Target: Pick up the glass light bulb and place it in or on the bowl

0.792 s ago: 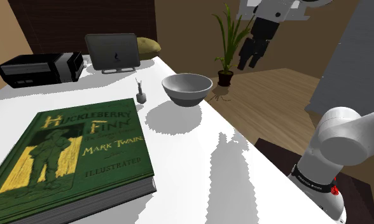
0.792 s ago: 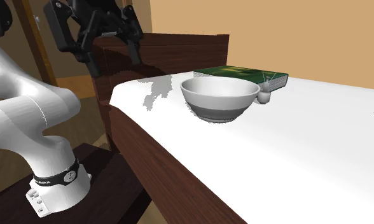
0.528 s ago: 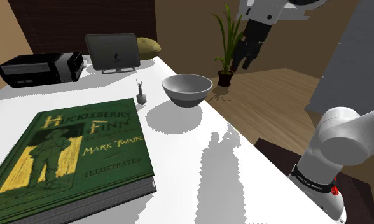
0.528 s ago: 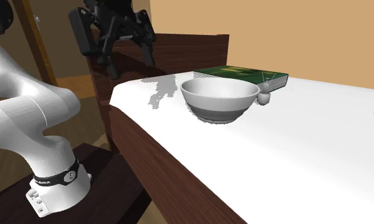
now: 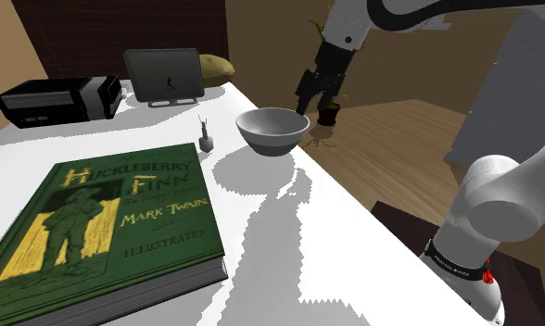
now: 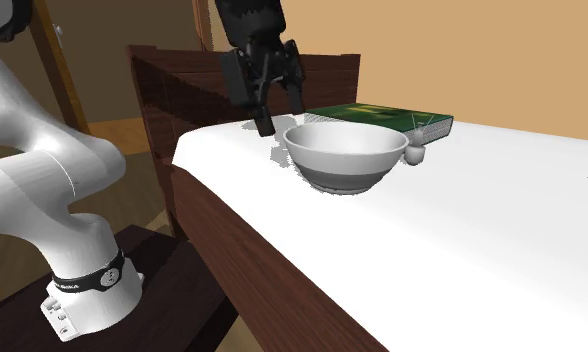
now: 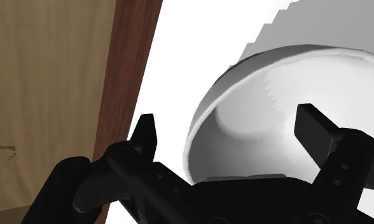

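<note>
While the gripper [image 5: 310, 102] hung just above the near rim of the grey bowl [image 5: 272, 141], its two black fingers stood wide apart with nothing between them; in the wrist view they framed the bowl's hollow. The light bulb [image 5: 206, 141] stood on the white table [image 5: 289, 241], between the bowl and the far corner of the green Huckleberry Finn book [image 5: 113, 213], close to both. From the second exterior view it sat just behind the bowl, beside the book's edge. It looked tiny: a rounded pale body with a thin part sticking up. I could not tell which end was the base.

Such a bulb would likely be very light, hard, smooth and brittle, prone to slipping or rolling out of a pinch. A grasp across the rounded body, low and centred, with the fingers closed gently, seemed safest. The thin upper part looked too slight to hold. The book's edge left little room on that side, so the fingers would probably fit better along it.
</note>
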`<state>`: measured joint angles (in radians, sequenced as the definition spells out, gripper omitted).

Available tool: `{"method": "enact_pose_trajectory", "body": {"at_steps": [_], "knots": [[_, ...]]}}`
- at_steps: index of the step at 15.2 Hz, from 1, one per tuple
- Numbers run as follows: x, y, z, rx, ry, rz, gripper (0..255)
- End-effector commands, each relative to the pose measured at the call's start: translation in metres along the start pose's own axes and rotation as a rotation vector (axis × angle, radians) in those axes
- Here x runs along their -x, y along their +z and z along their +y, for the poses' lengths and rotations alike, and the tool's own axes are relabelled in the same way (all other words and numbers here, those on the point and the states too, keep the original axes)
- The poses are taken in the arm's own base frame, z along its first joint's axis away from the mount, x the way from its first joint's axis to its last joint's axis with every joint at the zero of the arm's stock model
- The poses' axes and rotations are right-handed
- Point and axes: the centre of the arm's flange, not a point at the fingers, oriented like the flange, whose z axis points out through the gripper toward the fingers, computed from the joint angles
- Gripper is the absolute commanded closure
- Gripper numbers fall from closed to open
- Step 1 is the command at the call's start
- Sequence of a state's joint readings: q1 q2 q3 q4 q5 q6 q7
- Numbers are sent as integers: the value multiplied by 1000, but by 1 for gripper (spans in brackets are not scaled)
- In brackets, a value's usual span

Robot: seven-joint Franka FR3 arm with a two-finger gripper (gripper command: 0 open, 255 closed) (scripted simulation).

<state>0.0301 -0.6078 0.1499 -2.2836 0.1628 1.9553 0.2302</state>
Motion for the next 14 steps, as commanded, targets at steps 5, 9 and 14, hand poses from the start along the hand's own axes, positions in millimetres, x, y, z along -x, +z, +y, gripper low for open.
{"method": "enact_pose_trajectory", "body": {"at_steps": [5,9,14], "knots": [[-36,33,-59,-20,-10,36,0],[-59,54,-98,-32,-16,59,0],[-88,79,-147,-47,-25,88,0]]}}
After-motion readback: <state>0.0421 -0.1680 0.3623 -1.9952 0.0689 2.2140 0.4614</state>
